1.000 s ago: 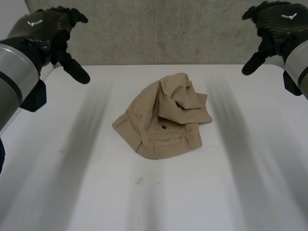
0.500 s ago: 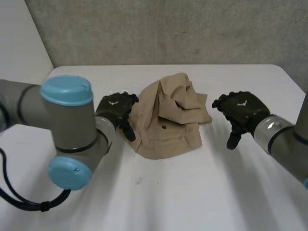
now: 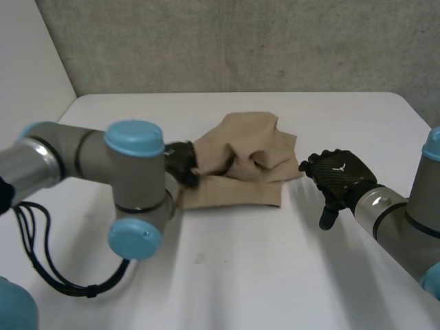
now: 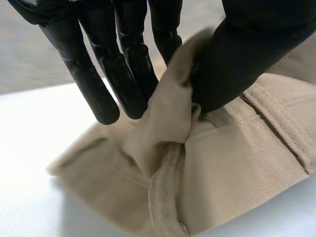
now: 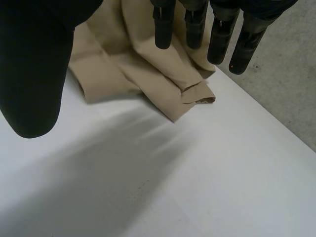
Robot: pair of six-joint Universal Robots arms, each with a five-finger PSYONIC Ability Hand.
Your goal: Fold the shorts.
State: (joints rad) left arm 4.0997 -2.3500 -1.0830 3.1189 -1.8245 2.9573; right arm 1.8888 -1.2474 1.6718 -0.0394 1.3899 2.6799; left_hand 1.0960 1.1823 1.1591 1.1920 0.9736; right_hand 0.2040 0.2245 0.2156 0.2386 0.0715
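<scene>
Crumpled tan shorts (image 3: 244, 168) lie in the middle of the white table (image 3: 227, 275). My left hand (image 3: 181, 162) is at the shorts' left edge. In the left wrist view its thumb (image 4: 247, 54) and fingers (image 4: 123, 64) pinch a fold of the tan cloth (image 4: 168, 113) beside a thick seam. My right hand (image 3: 337, 177) hovers just right of the shorts, apart from them. Its fingers (image 5: 217, 29) are straight and spread beside the shorts' right corner (image 5: 192, 94), holding nothing.
A grey wall (image 3: 240, 41) runs behind the table's far edge. My left arm's elbow with light-blue caps (image 3: 134, 141) stands over the table's left part. Bare white tabletop (image 5: 207, 187) spreads in front of the shorts.
Both hands came down from high at the sides to the shorts. The left hand closed on the left edge, and the cloth has shifted and flattened. The right hand stays open.
</scene>
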